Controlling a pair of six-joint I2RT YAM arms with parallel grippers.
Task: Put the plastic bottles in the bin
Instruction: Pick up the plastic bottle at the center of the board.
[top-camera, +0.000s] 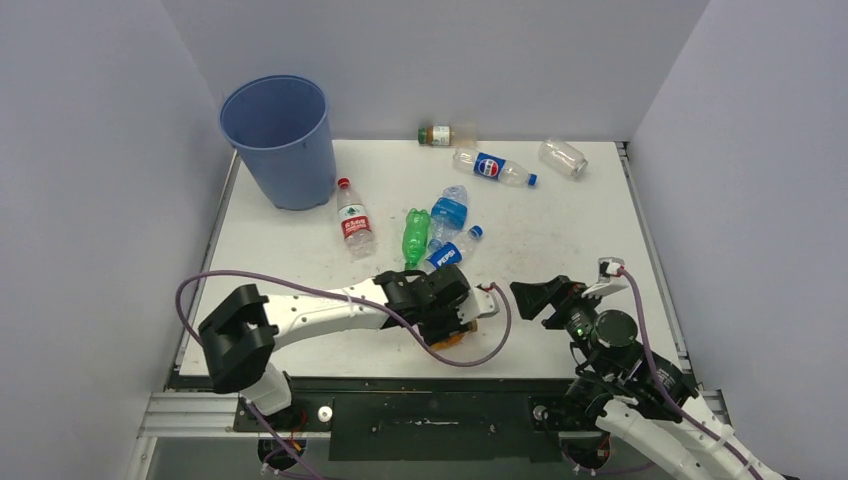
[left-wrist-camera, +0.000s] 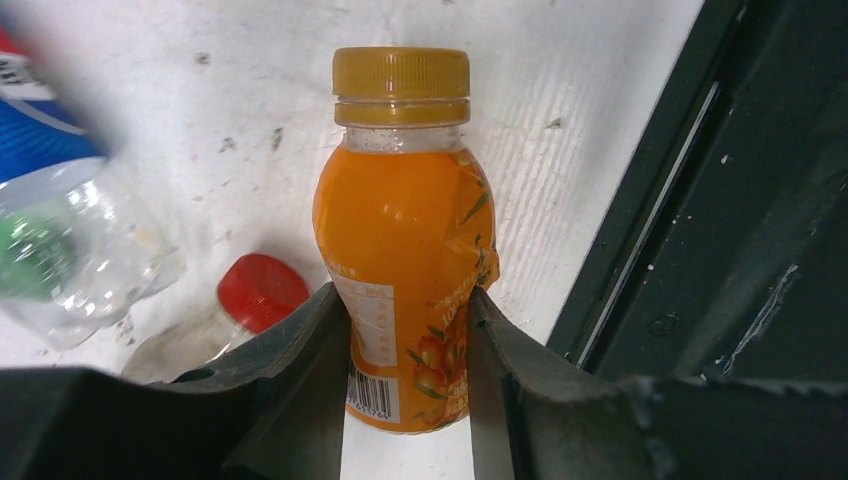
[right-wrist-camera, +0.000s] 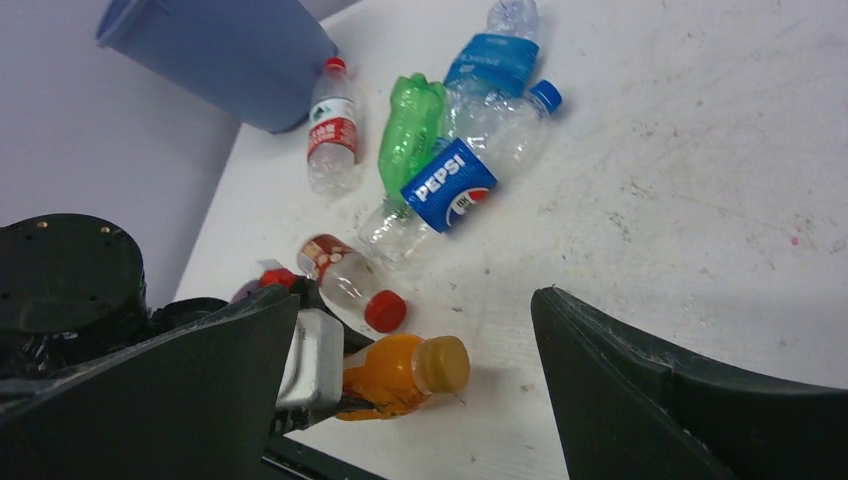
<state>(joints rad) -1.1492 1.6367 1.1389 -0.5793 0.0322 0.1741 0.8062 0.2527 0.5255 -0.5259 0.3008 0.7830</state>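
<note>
Grey walls enclose a scuffed white table (top-camera: 560, 230). The tall blue bin (top-camera: 280, 140) stands upright at the table's ten o'clock corner, its mouth open to take drops. The right gripper (right-wrist-camera: 415, 295) hovers at four o'clock, jaws spread wide and empty, probably awaiting its turn. The left gripper (left-wrist-camera: 408, 300), low at six o'clock, pinches an orange bottle (left-wrist-camera: 400, 220) just off the table, fingers pressed against both flanks. Other plastic bottles (top-camera: 449, 212) lie clustered at centre, with three more along the twelve o'clock edge, all outside the bin.
</note>
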